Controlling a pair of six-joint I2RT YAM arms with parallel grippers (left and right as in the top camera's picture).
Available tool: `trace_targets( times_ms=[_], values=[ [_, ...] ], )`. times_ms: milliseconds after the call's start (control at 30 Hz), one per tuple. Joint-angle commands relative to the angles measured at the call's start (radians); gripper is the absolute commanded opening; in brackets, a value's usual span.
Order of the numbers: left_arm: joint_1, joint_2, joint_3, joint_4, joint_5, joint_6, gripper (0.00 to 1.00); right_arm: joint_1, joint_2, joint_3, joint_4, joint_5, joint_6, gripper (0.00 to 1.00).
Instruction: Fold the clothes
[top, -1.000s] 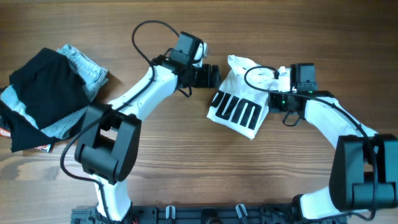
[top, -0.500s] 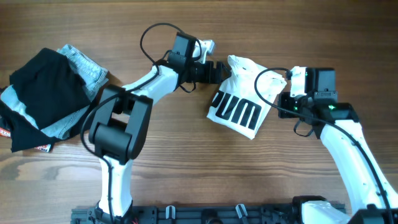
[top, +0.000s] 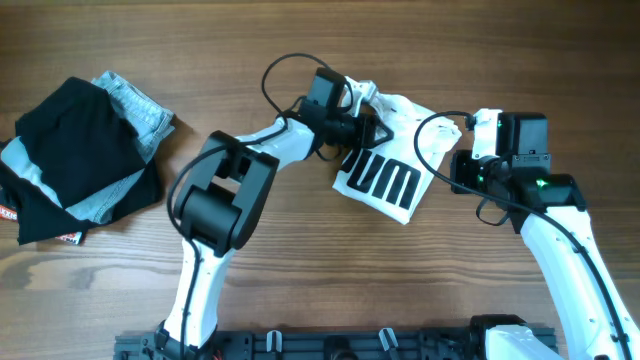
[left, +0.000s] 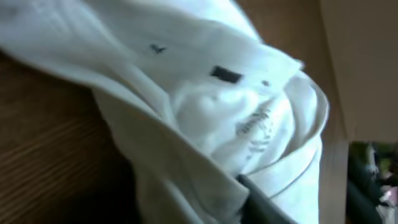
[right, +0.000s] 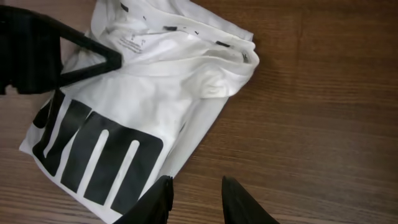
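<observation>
The clothes, a white T-shirt with thick black bars, lie folded small on the wood at centre back. My left gripper sits on the shirt's upper-left part. In the right wrist view its dark fingers are closing on the white cloth. The left wrist view is filled with bunched white fabric, with one dark finger at the bottom edge. My right gripper stands open over bare wood just past the shirt's lower-right edge. Nothing is between its fingers.
A pile made of a black garment and a light-blue denim piece lies at the far left. Black cables loop above both wrists. Bare wooden table lies in front of the shirt.
My left gripper has moved right onto the shirt and its jaws are closing on the cloth. The right gripper has drawn back to the right, off the shirt.
</observation>
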Motion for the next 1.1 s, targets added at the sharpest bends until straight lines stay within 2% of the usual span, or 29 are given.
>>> trace_targets(
  times_ms=[0, 33, 67, 267, 367, 467, 633, 767, 867, 1067],
  values=[
    [0.005, 0.037, -0.016, 0.027, -0.016, -0.052, 0.15, 0.001, -0.018, 0.005, -0.001, 0.011, 0.015, 0.31],
    [0.009, 0.036, -0.015, 0.039, -0.016, -0.052, 0.06, 0.001, -0.018, 0.005, -0.001, 0.011, 0.014, 0.31],
    [0.016, 0.033, -0.013, 0.045, -0.016, -0.052, 0.04, 0.001, -0.018, 0.005, -0.001, 0.011, 0.014, 0.31],
    [0.114, -0.066, -0.004, 0.04, -0.027, -0.051, 0.04, 0.001, -0.018, 0.005, 0.0, 0.014, 0.013, 0.31],
    [0.198, -0.159, -0.004, -0.035, -0.06, -0.046, 0.04, 0.001, -0.018, 0.005, 0.0, 0.014, 0.014, 0.31],
    [0.27, -0.258, -0.004, -0.184, -0.166, 0.032, 0.04, 0.001, -0.018, 0.005, 0.0, 0.014, 0.014, 0.31],
    [0.38, -0.449, -0.004, -0.428, -0.499, 0.191, 0.04, 0.001, -0.018, 0.005, 0.0, 0.014, 0.014, 0.31],
    [0.476, -0.567, -0.004, -0.542, -0.672, 0.216, 0.04, 0.001, -0.018, 0.005, 0.0, 0.014, 0.013, 0.31],
    [0.625, -0.655, -0.004, -0.594, -0.693, 0.215, 0.04, 0.001, -0.018, 0.005, 0.0, 0.014, 0.014, 0.31],
    [0.874, -0.662, -0.004, -0.608, -0.693, 0.212, 0.04, 0.001, -0.018, 0.005, 0.0, 0.014, 0.014, 0.31]
  ],
)
